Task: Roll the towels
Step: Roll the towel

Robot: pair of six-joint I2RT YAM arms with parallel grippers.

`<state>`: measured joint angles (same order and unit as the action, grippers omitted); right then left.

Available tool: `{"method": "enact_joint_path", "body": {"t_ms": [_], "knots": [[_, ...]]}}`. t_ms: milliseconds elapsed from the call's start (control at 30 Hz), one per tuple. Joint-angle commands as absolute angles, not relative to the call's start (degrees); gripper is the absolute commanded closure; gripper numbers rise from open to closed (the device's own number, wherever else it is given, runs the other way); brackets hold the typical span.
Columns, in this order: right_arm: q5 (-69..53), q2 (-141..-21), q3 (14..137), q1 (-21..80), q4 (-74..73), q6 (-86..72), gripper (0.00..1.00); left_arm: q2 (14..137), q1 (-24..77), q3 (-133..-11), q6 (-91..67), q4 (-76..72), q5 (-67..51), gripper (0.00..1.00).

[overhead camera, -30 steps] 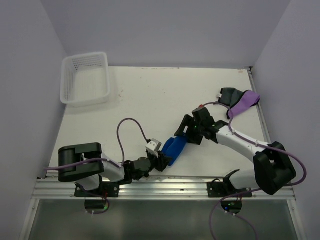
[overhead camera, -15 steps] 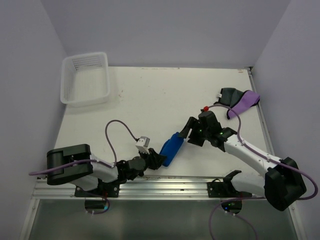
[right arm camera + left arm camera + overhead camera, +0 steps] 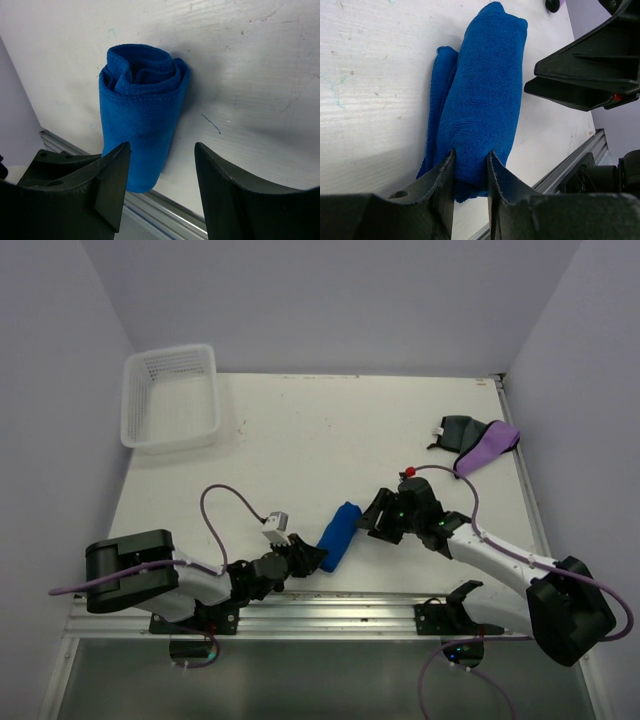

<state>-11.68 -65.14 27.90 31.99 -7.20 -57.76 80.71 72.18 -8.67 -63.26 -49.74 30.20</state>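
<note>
- While the left pincer (image 3: 470, 156) pinched an end of the rolled blue towel (image 3: 485, 90), the right pincer (image 3: 161, 160) stood open beside it.
- Next, probably: release, then fetch the purple towel (image 3: 490, 448).

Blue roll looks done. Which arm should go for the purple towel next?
Probably right. The right hand is open and free, and the purple towel lies on its side of the table. The left hand is pinching the blue towel roll.
</note>
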Motion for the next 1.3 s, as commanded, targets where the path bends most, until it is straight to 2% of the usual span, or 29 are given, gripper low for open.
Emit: {"method": "enact_joint_path", "body": {"t_ms": [0,300,433,633,1267], "knots": [[-13.3,-63.8,27.5,33.0,-0.4,-58.8,0.42,80.8,71.6,-6.5,-65.0,-42.4,31.8,1.00],[-11.8,-69.1,28.5,37.5,5.7,-59.2,0.36,79.6,71.0,-6.0,-65.9,-41.0,31.9,1.00],[-10.5,-72.2,30.5,39.1,4.2,-58.7,0.25,78.8,70.8,-5.6,-66.1,-40.3,32.1,1.00],[-9.8,-73.9,30.9,40.3,5.7,-59.0,0.15,78.4,70.7,-5.1,-66.6,-39.1,32.6,1.00],[-8.2,-83.2,33.0,41.9,13.4,-60.3,0.16,79.7,70.6,-3.3,-68.5,-40.3,32.7,1.00]]}}
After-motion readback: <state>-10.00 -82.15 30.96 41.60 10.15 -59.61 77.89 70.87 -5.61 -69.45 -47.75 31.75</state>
